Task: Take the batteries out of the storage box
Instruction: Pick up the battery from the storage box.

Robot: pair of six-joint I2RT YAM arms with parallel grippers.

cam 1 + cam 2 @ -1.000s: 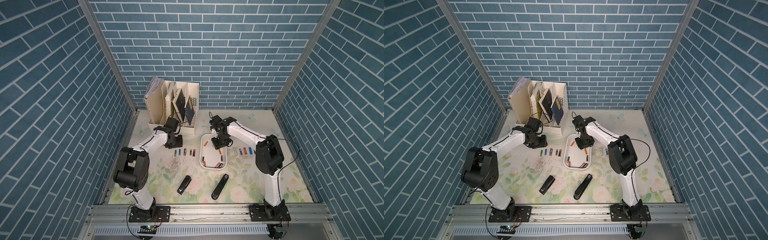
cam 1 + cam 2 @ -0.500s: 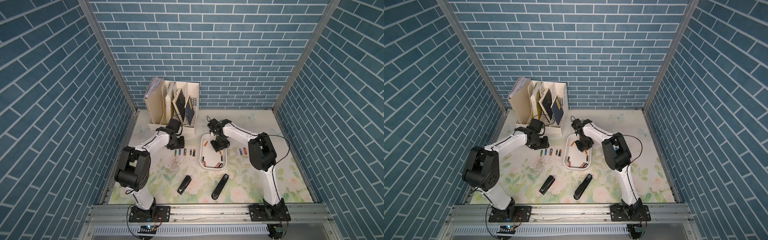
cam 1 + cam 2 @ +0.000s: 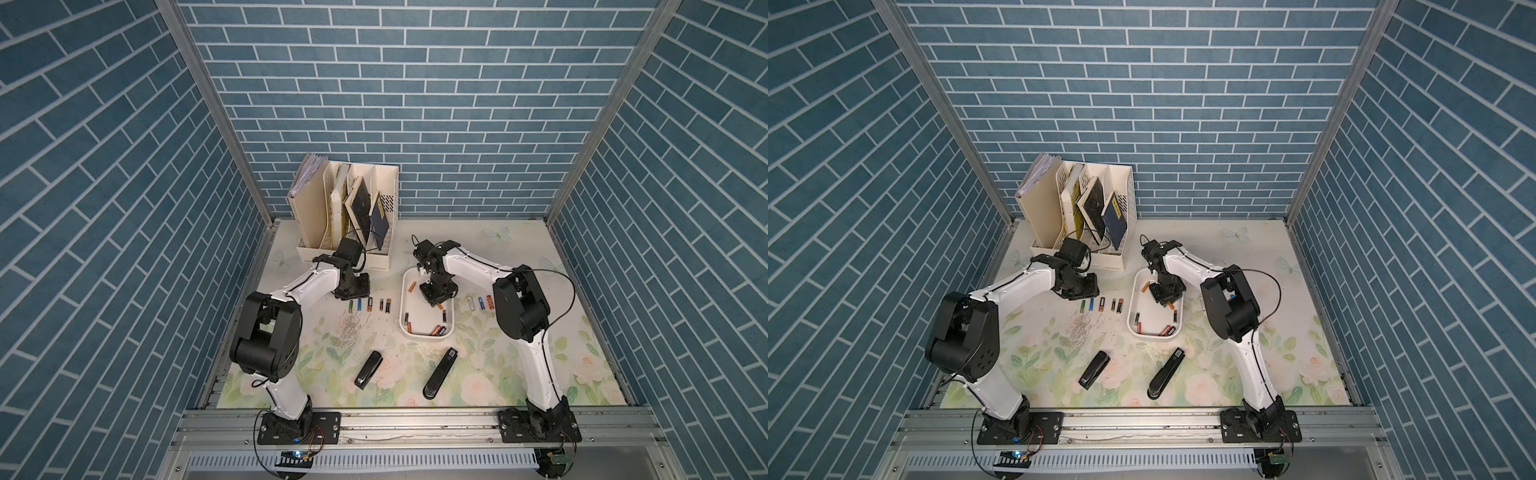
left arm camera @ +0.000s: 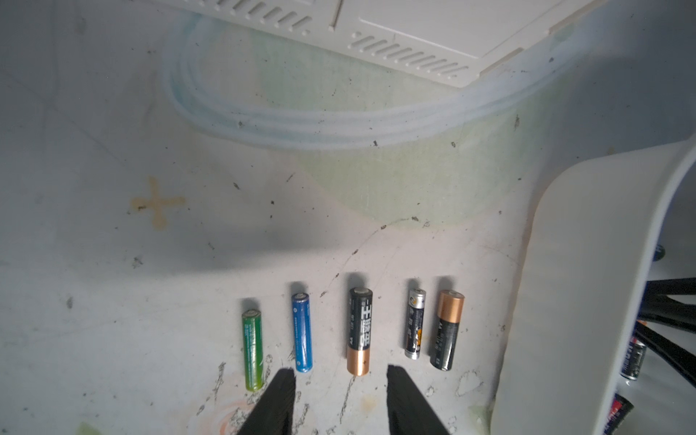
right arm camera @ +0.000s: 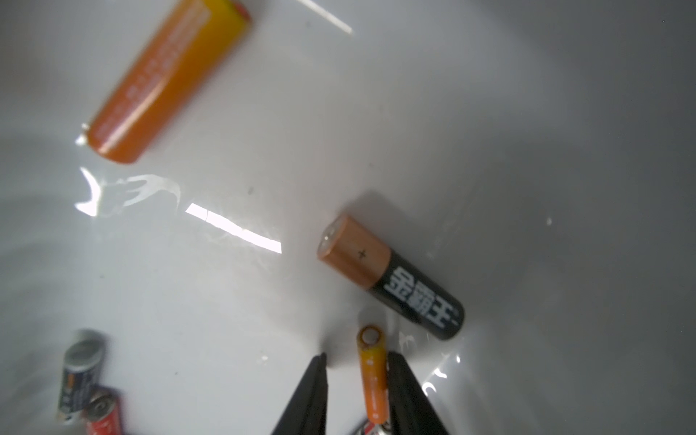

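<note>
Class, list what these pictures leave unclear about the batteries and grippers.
- Right wrist view: whether the right gripper clamps the small orange battery; a gap shows beside one finger.
- Same view: the red battery, blurred and cut off by the frame edge.
- In a top view: the battery row beside the storage box, its end covered by the right arm.

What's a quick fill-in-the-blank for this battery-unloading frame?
1. The left gripper hangs open next to a row of ____ batteries on the floral mat.
2. Jaws of the right gripper flank a small ____ battery in the storage box.
3. ____ black staplers lie on that mat.
Missing: five; orange; two.
</note>
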